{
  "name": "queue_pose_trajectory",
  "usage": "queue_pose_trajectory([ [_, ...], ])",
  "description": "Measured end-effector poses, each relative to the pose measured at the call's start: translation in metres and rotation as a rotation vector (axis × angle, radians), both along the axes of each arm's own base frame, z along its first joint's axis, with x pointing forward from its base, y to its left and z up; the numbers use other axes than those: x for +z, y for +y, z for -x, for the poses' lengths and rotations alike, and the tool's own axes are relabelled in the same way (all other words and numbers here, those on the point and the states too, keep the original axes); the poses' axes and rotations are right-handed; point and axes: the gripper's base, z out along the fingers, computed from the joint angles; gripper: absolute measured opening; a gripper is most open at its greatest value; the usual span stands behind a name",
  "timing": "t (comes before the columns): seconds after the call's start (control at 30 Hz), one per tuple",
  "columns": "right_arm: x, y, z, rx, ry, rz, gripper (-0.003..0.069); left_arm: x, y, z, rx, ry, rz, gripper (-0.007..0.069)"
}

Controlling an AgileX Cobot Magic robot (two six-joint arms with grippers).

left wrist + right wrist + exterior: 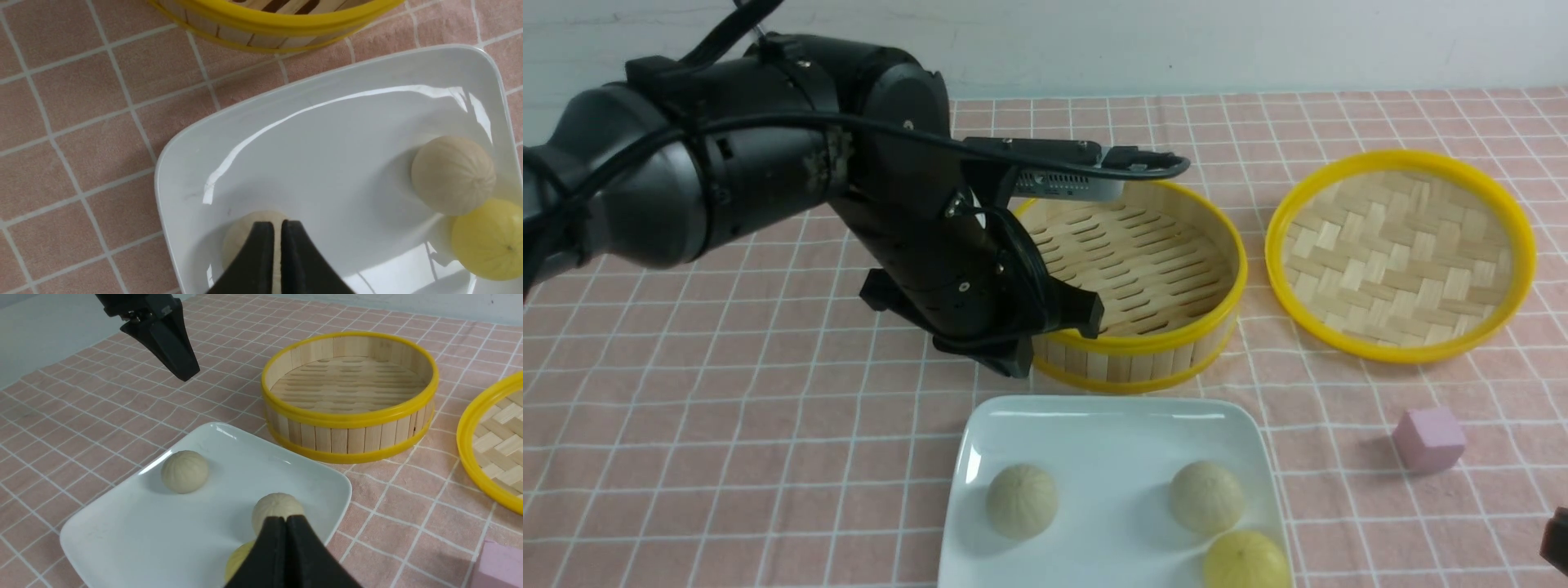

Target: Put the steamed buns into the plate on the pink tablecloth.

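Observation:
Two pale cream steamed buns lie in the white square plate [1111, 412] on the pink tablecloth [727, 408]: one at its left [1022, 500], one at its right [1207, 496]. A yellower ball [1246, 559] sits beside the right bun. My left gripper [1015, 366] is shut and empty, raised above the plate's far left edge next to the steamer. In the left wrist view its fingertips [265, 228] partly cover the left bun [241, 237]; the right bun [453, 175] is apart. My right gripper [286, 520] is shut and empty, raised near the plate's right corner.
An empty bamboo steamer [1143, 269] with a yellow rim stands just behind the plate. Its woven lid [1401, 253] lies to the right. A pink cube [1429, 439] sits on the cloth right of the plate. A white wall bounds the far edge.

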Motion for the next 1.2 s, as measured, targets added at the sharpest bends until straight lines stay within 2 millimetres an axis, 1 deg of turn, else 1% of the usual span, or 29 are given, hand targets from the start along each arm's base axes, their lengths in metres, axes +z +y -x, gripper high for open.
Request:
queue_pose_trajectory([
  [0.43, 0.000, 0.000, 0.000, -0.006, 0.003, -0.002, 0.0013, 0.000, 0.001, 0.000, -0.004, -0.005, -0.013, 0.0064],
  [0.63, -0.003, -0.008, -0.004, -0.155, 0.006, -0.019, 0.0015, 0.000, 0.001, 0.000, -0.004, 0.000, -0.016, 0.0069],
  [0.73, -0.015, -0.018, -0.005, -0.306, -0.011, -0.029, 0.0018, 0.000, 0.001, 0.000, -0.004, 0.000, -0.016, 0.0073],
  [0.87, -0.043, -0.029, -0.004, -0.483, 0.004, -0.018, 0.0023, 0.000, 0.001, 0.000, -0.005, -0.004, -0.017, 0.0075],
  [1.0, -0.064, -0.036, -0.002, -0.598, 0.014, -0.014, 0.0030, 0.000, 0.002, -0.001, -0.008, -0.010, -0.026, 0.0075],
  [1.1, -0.074, -0.039, -0.002, -0.649, 0.029, -0.008, 0.0034, 0.000, 0.002, -0.001, -0.009, -0.015, -0.031, 0.0075],
  [1.13, -0.080, -0.040, -0.002, -0.673, 0.046, -0.001, 0.0036, 0.000, 0.002, -0.001, -0.011, -0.023, -0.035, 0.0075],
  [1.17, -0.080, -0.040, -0.002, -0.673, 0.046, -0.001, 0.0036, 0.000, 0.002, -0.001, -0.011, -0.022, -0.035, 0.0075],
  [1.2, -0.085, -0.041, -0.003, -0.694, 0.061, 0.003, 0.0036, 0.000, 0.002, -0.002, -0.011, -0.032, -0.034, 0.0075],
])
